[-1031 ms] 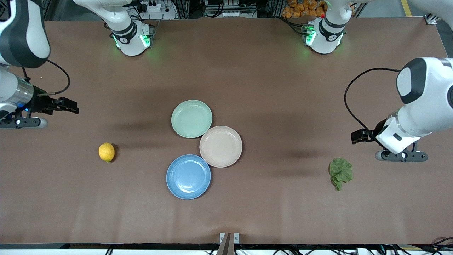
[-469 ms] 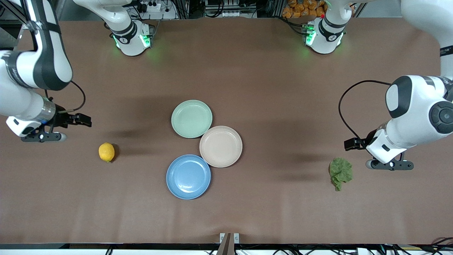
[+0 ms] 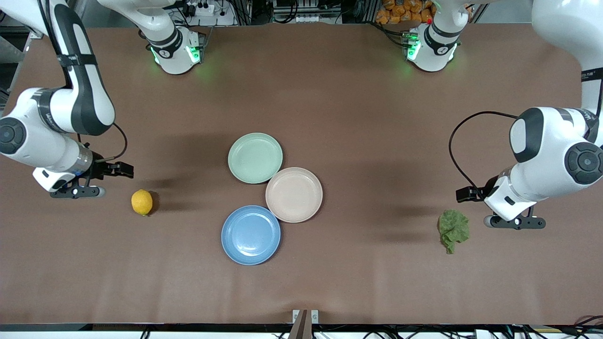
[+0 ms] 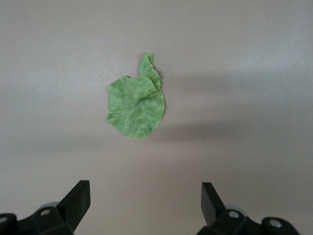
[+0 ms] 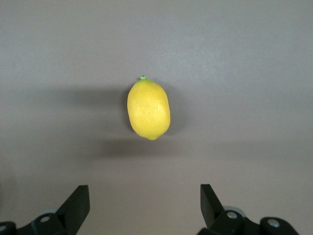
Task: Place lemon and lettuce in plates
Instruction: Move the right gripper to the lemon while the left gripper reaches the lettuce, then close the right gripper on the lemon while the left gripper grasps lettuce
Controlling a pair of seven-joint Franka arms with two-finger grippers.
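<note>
1. Closing in from the table's end, the right gripper (image 3: 123,170) has come nearer the lemon (image 3: 142,202), jaws spread wide and empty; the fruit lies on the table (image 3: 358,108), not yet grasped.
2. Clustered mid-table, the mint-green plate (image 3: 255,157), beige-pink plate (image 3: 294,194) and blue plate (image 3: 250,235) all sit empty.
3. Matching that advance, the left gripper (image 3: 464,194) has drawn close to the lettuce (image 3: 453,230), jaws open, leaf untouched.

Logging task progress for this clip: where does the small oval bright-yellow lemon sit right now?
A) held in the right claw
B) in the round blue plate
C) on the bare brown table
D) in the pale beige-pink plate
C: the small oval bright-yellow lemon lies on the brown table, apart from the plates, with the open right claw above it, not gripping it.
</note>
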